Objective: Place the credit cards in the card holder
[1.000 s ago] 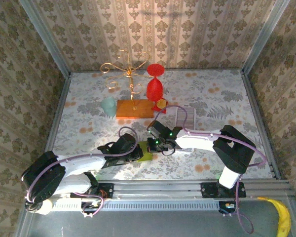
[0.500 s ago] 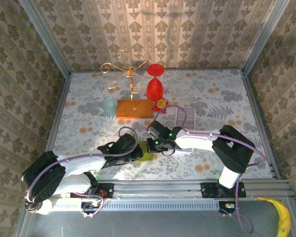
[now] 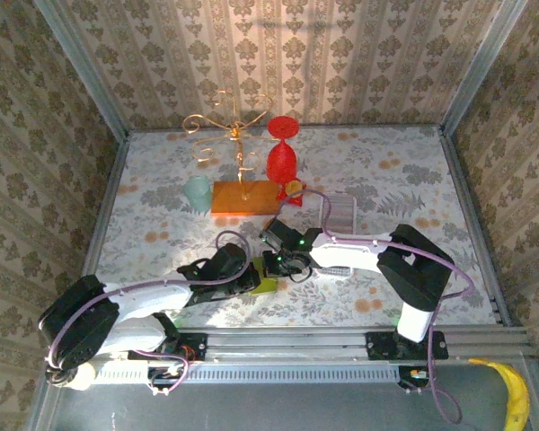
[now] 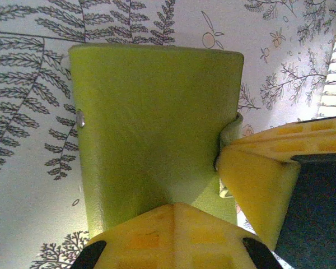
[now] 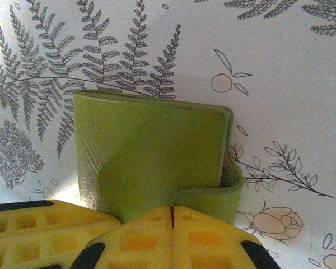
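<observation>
Both grippers clamped on the green holder, which was folded nearly closed.

The left gripper [image 4: 172, 208] was closed on the near edge of the holder [image 4: 157, 123], which lay flat on the desk [image 4: 33, 185] and stretched away ahead of its fingertips. The right gripper [image 5: 172, 210] was also closed, seemingly pinching the holder's lower flap just ahead of its tips. Its fingers touched the holder's side, to the right of the left gripper. The holder looked folded nearly closed, and whether any cards sat inside could not be told. On that showing the task seemed at its last step: the holder only needed its closing finished and letting go.
</observation>
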You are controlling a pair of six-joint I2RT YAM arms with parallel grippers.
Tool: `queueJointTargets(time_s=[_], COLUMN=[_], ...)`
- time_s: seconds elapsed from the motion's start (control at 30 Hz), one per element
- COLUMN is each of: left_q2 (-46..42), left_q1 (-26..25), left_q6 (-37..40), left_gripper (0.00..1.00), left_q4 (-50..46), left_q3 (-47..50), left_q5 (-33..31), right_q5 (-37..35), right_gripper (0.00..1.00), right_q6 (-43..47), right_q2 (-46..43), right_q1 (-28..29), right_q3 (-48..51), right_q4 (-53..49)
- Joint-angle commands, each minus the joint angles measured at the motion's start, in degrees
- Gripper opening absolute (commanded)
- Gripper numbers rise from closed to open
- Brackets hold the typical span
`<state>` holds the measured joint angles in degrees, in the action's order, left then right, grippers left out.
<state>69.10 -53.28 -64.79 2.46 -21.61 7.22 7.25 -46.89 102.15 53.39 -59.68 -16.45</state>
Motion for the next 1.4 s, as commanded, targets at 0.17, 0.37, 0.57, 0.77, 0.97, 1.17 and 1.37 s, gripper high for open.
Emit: queueJointTargets(time_s=[0.17, 0.37, 0.57, 0.77, 0.97, 1.17, 1.37], left_q2=[-3.28, -13.43, -27.14, -34.12, -28.56, -24.7, -19.08], left_q1=[-0.43, 0.39, 1.83, 9.57, 25.72, 38.79, 52.54], left_q6=[0.26, 1.84, 3.87, 11.02, 22.91, 31.55, 38.5], left_gripper=[0.0, 0.05, 0.47, 1.0, 1.0, 1.0, 1.0], left_q4=[-3.84, -17.7, -34.24, -42.06, -36.53, -19.85, -0.73], left_q3=[1.6, -0.61, -3.91, -9.63, -15.27, -11.7, -4.16], left_q5=[-0.46, -5.26, -12.0, -17.93, -17.03, -32.57, -31.31], right_q5=[-3.59, -4.16, -7.08, -13.29, -19.28, -33.99, -28.74], right_gripper=[0.0, 0.0, 0.39, 0.54, 0.66, 0.92, 1.0], right_q6=[-2.15, -3.89, -3.62, -0.19, 11.66, 34.14, 46.82], right_q2=[8.27, 4.81, -3.26, -13.44, -34.87, -57.22, -60.11], right_q1=[2.86, 2.69, 2.56, 0.39, -9.33, -20.18, -40.39], right_q3=[2.52, -0.15, -5.6, -9.15, 3.24, 25.62, 39.95], right_q4=[-9.48, -3.47, 1.13, -5.73, -3.38, 17.03, 31.83])
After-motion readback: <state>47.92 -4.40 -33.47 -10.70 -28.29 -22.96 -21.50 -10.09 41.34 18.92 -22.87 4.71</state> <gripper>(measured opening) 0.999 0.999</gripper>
